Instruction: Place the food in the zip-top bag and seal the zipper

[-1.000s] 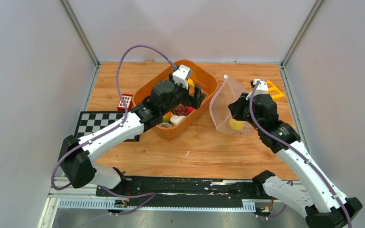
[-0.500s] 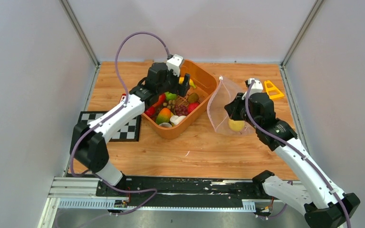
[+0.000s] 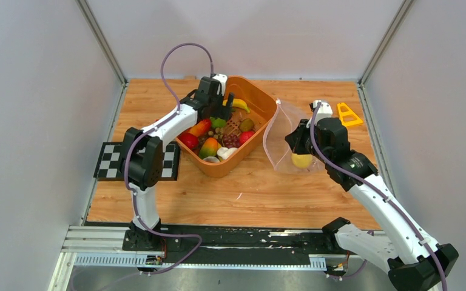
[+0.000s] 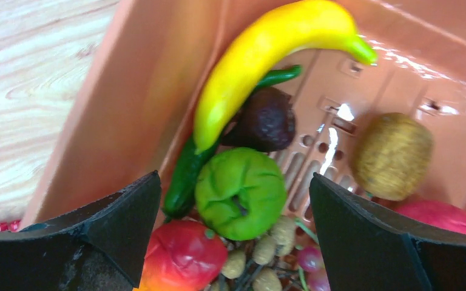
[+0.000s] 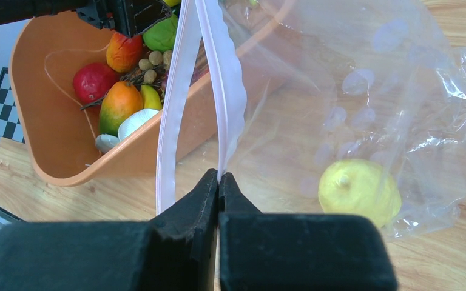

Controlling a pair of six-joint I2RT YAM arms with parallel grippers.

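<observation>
Toy food fills the orange basket (image 3: 266, 103). In the left wrist view I see a yellow banana (image 4: 261, 54), a green apple (image 4: 239, 191), a kiwi (image 4: 392, 154), a red-orange fruit (image 4: 182, 257) and nuts (image 4: 267, 248). My left gripper (image 3: 223, 108) (image 4: 233, 182) hangs open over the basket's left part, with the apple below its gap and nothing held. My right gripper (image 3: 297, 139) (image 5: 218, 176) is shut on one lip of the zipper (image 5: 227, 91), holding the mouth of the zip-top bag (image 3: 282, 130) (image 5: 364, 91) open towards the basket. A yellow lemon (image 3: 301, 160) (image 5: 359, 191) lies inside the bag.
A checkerboard card (image 3: 112, 160) lies left of the basket, partly under the left arm. A small yellow triangle (image 3: 346, 113) sits at the back right, behind the bag. Grey walls close in the table on three sides.
My left arm has moved down and a little left, lowering its open gripper over the basket. The right gripper has shifted the bag slightly left.
</observation>
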